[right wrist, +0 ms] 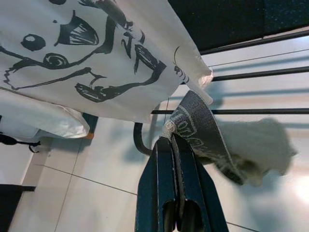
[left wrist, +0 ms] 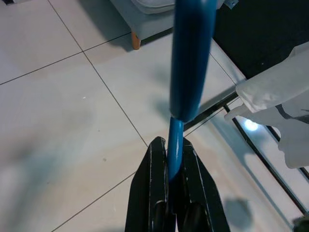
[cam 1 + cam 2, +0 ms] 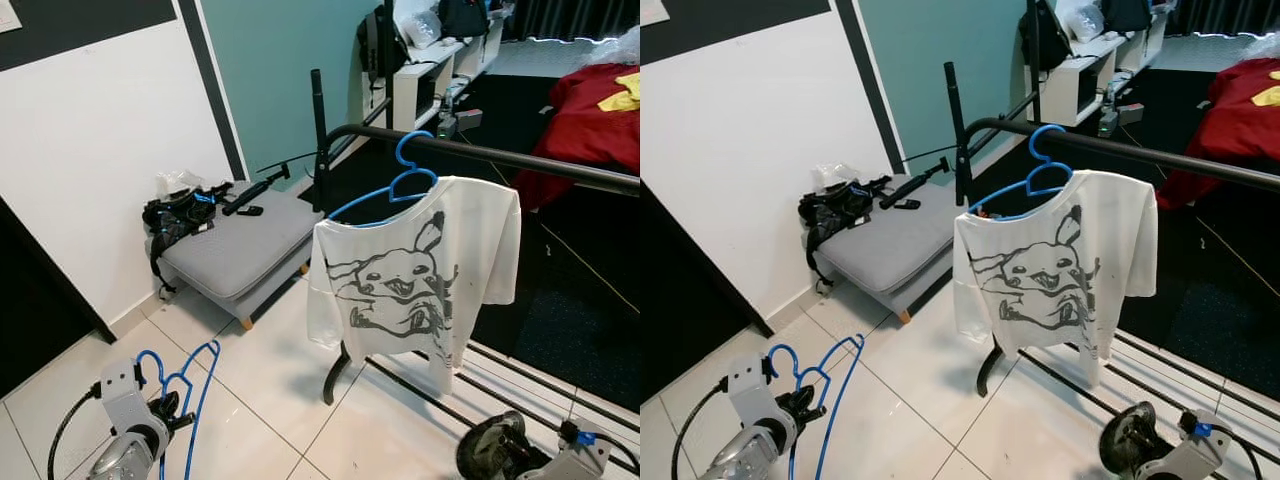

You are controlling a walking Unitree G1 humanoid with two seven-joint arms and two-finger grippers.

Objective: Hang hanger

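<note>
Left hand [image 2: 175, 166] clamps blue hanger [image 2: 189, 72]; right hand [image 1: 177, 145] pinches grey cloth [image 1: 203, 133].

The left arm [image 3: 125, 440] is showing at seven o'clock as a silver, rounded casing topped by a pale grey block with dark screw holes, a black cable looping off its outer side. The right arm [image 3: 1185, 455] at five o'clock is showing silver-grey with a small blue fitting. Both arms are ending in long, glossy black jaws.

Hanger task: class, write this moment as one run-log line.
left pincer: shut on blue hanger, low | right pincer: shut on grey cloth | rail: shirt hung
</note>
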